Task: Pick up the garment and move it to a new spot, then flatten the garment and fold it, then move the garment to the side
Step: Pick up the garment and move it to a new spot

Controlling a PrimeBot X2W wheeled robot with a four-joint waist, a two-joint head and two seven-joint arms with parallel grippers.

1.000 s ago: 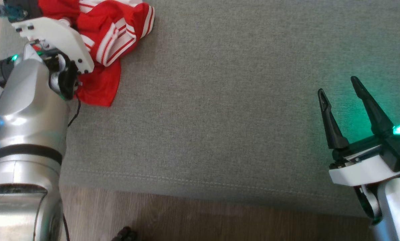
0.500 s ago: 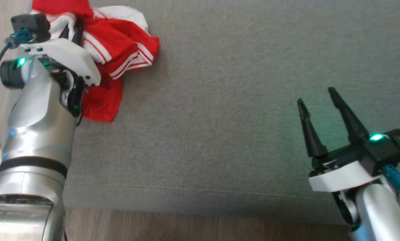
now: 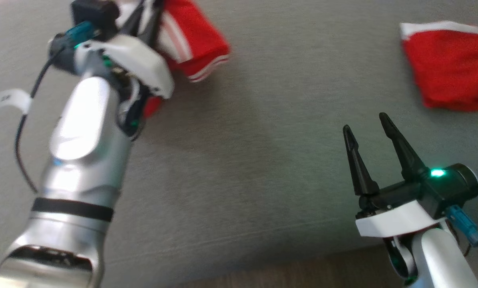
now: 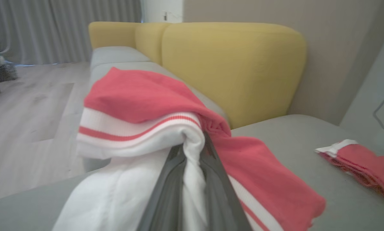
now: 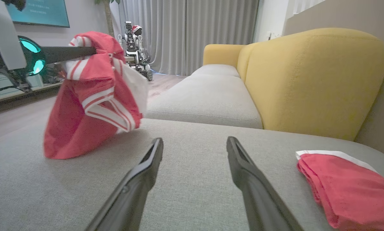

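The garment (image 3: 199, 40), red with white stripes and a white panel, hangs bunched from my left gripper (image 3: 145, 12) at the top left of the head view. In the left wrist view that gripper (image 4: 192, 144) is shut on a white fold of the garment (image 4: 140, 96), which drapes over both fingers. The right wrist view shows the garment (image 5: 89, 106) dangling from the left gripper (image 5: 94, 49), its lower edge near the grey cushion (image 5: 192, 179). My right gripper (image 3: 365, 122) stands open over the cushion at the lower right, with nothing between its fingers (image 5: 195, 140).
A folded red cloth with a white edge (image 3: 447, 68) lies on the grey sofa seat (image 3: 263, 140) at the far right. A yellow backrest (image 5: 307, 80) rises behind. Wooden floor (image 3: 303, 272) borders the seat's front edge. Another robot (image 5: 134, 38) stands by the curtains.
The left arm has lifted the garment off the cushion and carried it rightward. The head view has shifted, bringing the folded red cloth into sight. The right gripper stays open.
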